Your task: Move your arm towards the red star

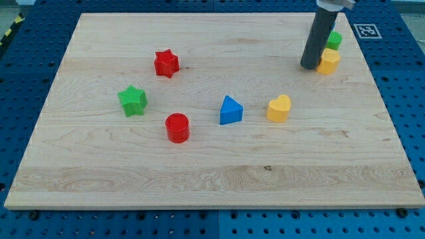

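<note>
The red star (pixel 166 64) lies on the wooden board at the view's upper left of centre. My tip (pixel 309 66) is at the view's upper right, far to the right of the red star. It stands just left of a yellow block (pixel 328 61) and seems to touch it. A green block (pixel 333 40) sits just above the yellow one, partly hidden by the rod.
A green star (pixel 133 100) lies at the left. A red cylinder (pixel 177 127), a blue triangle (pixel 230 110) and a yellow heart (pixel 279 108) lie in a row across the middle. The wooden board (pixel 212 179) rests on a blue pegboard table.
</note>
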You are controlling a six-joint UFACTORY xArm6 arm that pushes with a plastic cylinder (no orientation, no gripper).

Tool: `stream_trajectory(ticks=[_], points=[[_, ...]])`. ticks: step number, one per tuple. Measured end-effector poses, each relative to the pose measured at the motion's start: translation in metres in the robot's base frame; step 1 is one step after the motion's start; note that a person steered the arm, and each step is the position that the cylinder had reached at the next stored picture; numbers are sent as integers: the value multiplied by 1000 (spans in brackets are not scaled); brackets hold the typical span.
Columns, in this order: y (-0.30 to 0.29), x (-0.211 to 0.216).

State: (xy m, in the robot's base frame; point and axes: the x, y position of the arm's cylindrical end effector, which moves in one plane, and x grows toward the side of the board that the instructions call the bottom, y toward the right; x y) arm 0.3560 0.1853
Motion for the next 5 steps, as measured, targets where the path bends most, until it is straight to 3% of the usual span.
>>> stream_trajectory(ticks=[2, 3, 5], points=[[14, 1], [-7, 1], [-170, -46]])
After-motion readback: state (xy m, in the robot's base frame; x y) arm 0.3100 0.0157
